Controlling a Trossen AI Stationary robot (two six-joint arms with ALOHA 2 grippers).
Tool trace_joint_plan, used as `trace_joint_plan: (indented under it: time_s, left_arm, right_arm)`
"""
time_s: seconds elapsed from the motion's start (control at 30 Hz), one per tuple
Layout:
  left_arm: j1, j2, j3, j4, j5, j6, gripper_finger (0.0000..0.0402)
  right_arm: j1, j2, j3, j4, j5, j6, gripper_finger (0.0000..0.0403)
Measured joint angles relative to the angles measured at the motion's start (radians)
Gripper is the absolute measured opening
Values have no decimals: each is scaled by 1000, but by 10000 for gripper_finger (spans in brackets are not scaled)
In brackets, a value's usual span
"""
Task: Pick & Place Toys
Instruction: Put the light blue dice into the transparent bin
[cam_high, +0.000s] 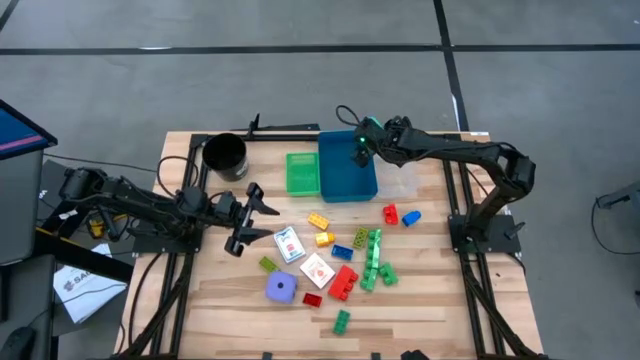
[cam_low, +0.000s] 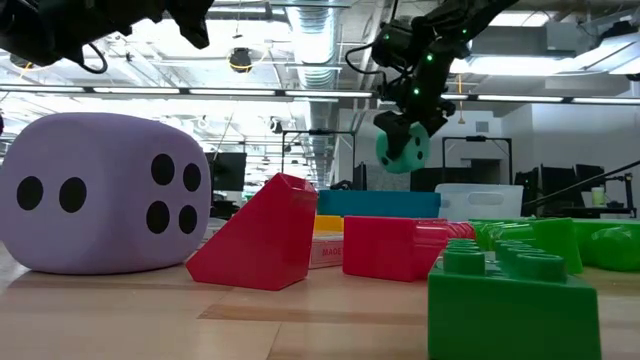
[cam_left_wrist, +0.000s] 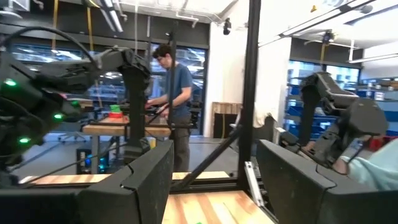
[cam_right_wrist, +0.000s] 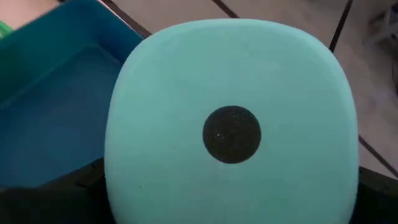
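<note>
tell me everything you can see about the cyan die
The cyan die looks like soft foam, with rounded corners and black pips; the face toward the right wrist camera shows a single pip. The right gripper holds it in the air above the blue tray, clear of the table. Nothing else touches it.

The cyan die (cam_right_wrist: 231, 124) hides the right claw's fingertips.

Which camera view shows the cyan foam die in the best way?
The right wrist view: the cyan die fills it, one-dot face forward, above the blue tray. The low view shows it small, held aloft in the right gripper. In the high view the arm hides it. The left wrist view does not show it.
</note>
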Motion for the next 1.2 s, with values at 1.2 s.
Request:
trace_joint_plan:
  time_s: [1.2]
  left_arm:
    - [60, 0, 0, 3, 0, 0, 223]
  right_arm:
    - [-24, 0, 0, -300, -28, 186, 398]
